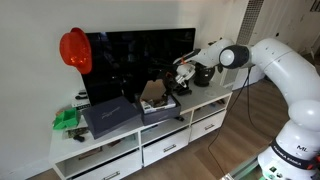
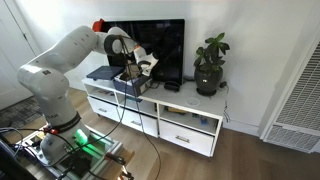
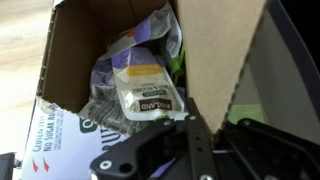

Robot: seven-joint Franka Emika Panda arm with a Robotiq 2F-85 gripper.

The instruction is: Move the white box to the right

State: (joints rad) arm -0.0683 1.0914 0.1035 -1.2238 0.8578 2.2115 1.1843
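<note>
One arm only, so no choice of hand. Gripper (image 1: 181, 79) sits right at the white box (image 1: 157, 103), over its plant-side top edge. The box lies just below it and a bit toward the far end of the counter (image 2: 180, 96).

Box stands approx mid-counter, nearer the front edge than the back. It's inside the open dark navy box (image 1: 110, 116), whose lid takes the end away from the plant (image 2: 210, 65). Flaps are up, top open.

Wrist view looks down into the box: packets (image 3: 145, 90) inside, and a brown flap (image 3: 225, 50) standing close to the black finger links at the bottom of that view. Long axis: can't be sure, it's too small in both exterior views.

Gripper state: nearly shut. The links reach up to the flap's lower edge — most likely pinching flap or wall. Tips are hidden behind cardboard.

Judgement: the robot's right looks to be the plant end of the counter. There's bare top between box and plant, so there's room to slide along the front edge. Risk — a pull on a flap alone could bend it or tip the carton instead of shifting it. Navy box shouldn't get dragged along.
</note>
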